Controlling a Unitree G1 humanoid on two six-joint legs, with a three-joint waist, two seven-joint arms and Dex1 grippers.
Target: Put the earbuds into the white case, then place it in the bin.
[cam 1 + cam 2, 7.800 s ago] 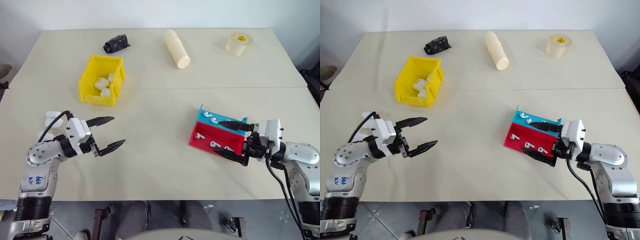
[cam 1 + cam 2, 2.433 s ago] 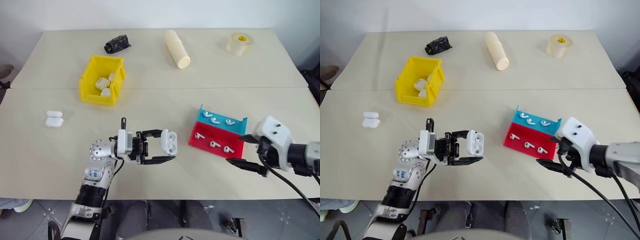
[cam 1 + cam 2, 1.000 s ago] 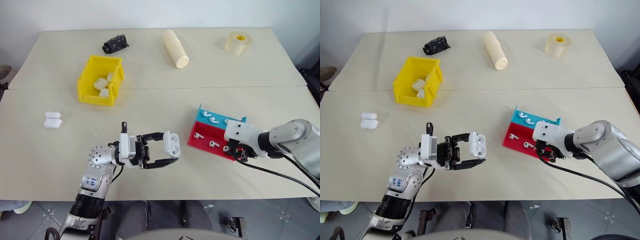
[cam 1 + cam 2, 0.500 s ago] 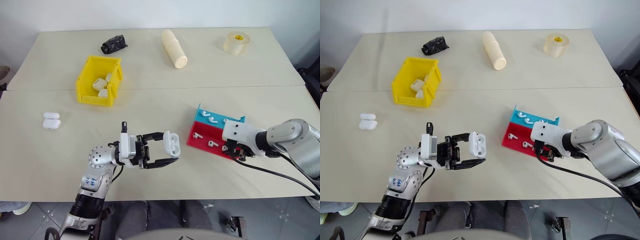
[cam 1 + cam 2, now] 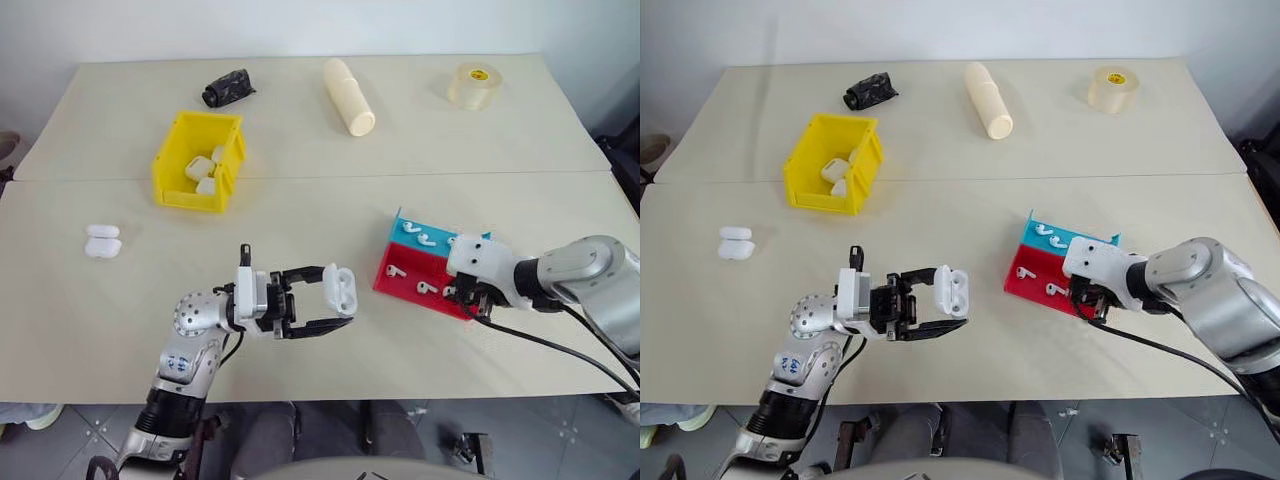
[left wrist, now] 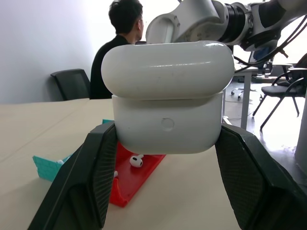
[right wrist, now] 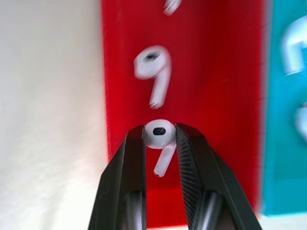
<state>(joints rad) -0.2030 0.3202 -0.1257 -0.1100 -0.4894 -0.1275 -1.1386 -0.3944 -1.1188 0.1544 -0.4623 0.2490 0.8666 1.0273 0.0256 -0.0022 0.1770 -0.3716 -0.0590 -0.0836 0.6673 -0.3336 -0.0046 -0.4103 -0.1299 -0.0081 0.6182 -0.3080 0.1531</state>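
My left gripper [image 5: 338, 297] is shut on the white case [image 5: 340, 289] and holds it above the table in front of me. The case [image 6: 168, 122] sits between both fingers, and its lid looks hinged open. My right gripper [image 7: 159, 135] is shut on one of the earbuds [image 7: 159, 132], just above the red tray [image 5: 405, 284]. More earbuds [image 5: 396, 270] lie on the red tray and on the teal tray [image 5: 404, 228] behind it. The yellow bin [image 5: 185, 198] stands at the far left with several white cases inside.
One more white case lies at the left of the table. A cream cylinder [image 5: 349, 97], a tape roll [image 5: 473, 86] and a black object [image 5: 227, 87] lie at the back. A person [image 6: 120, 43] sits beyond the table.
My right gripper has come down over the red tray. The left gripper has picked up the case.
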